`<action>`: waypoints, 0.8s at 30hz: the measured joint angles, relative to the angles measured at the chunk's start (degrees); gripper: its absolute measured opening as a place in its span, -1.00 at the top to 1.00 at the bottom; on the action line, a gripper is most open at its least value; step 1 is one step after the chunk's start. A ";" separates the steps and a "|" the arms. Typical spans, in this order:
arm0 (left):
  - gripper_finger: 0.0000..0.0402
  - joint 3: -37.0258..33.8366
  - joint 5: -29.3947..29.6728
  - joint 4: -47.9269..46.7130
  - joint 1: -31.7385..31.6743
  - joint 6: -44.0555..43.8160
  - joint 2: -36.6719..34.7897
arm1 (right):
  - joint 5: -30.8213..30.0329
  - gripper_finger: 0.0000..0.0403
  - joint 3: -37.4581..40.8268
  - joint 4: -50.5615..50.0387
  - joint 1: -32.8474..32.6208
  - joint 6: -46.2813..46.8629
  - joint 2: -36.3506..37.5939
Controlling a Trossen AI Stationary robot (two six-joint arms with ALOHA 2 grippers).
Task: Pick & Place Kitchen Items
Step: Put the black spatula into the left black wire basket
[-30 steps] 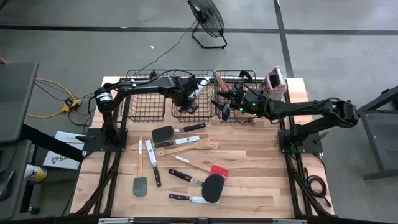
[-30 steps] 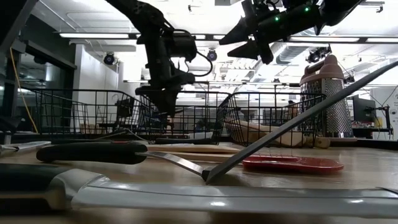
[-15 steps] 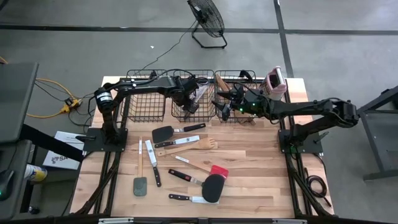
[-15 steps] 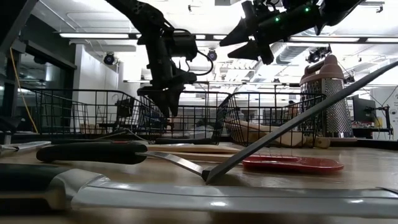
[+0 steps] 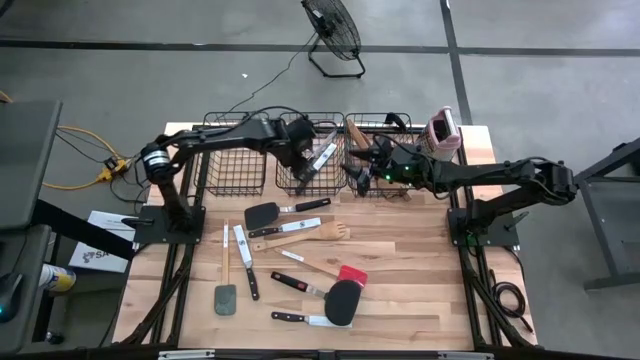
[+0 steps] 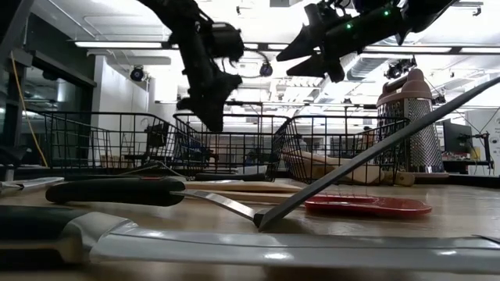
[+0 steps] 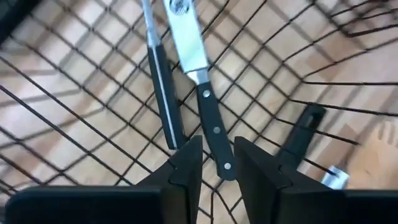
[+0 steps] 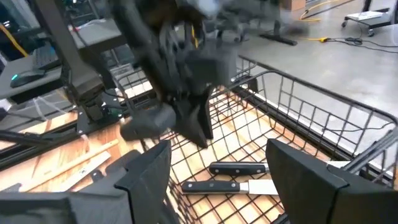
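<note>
Steel-bladed knives, wooden spatulas and plastic turners lie scattered on the table [image 5: 400, 300] in the high view; the left gripper [image 5: 300, 158] hangs over the middle basket [image 5: 292, 186], the right gripper [image 5: 357, 163] over the right basket [image 5: 392, 122]. Two black-handled knives lie in the middle basket beside the left gripper

Low view: the left gripper [image 6: 209, 105] reaches just below the basket rims with nothing between its fingers

Left wrist view: the left fingers [image 7: 186, 165] stand narrowly apart and empty above two knives [image 7: 208, 109] on the basket floor. These knives look stiff, light and slick on the blade; the black riveted handle is the safer hold

Right wrist view: the right fingers [image 8: 146, 168] are spread wide, holding nothing, facing the same two knives [image 8: 233, 185]
</note>
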State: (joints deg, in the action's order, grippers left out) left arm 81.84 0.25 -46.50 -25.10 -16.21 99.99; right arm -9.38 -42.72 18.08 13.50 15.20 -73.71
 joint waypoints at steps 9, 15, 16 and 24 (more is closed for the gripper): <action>0.84 0.00 0.59 -5.00 2.73 7.93 -7.73 | 0.97 -0.26 0.00 -4.31 0.00 -0.81 0.95; 0.98 0.00 5.57 -12.10 9.10 8.53 -9.09 | 0.95 -0.26 0.00 -7.91 0.00 -1.51 4.49; 0.97 -0.05 6.49 -13.03 10.30 8.43 -9.09 | 0.98 -0.26 0.00 -8.44 0.00 -1.52 5.11; 0.96 -7.05 8.24 -13.39 18.41 5.35 -9.10 | 0.18 -0.26 -0.02 -14.86 -1.91 -2.43 10.45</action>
State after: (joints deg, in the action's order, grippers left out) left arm 74.80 8.49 -59.89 -6.69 -10.85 90.89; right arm -9.19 -42.74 3.22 11.58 12.77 -63.26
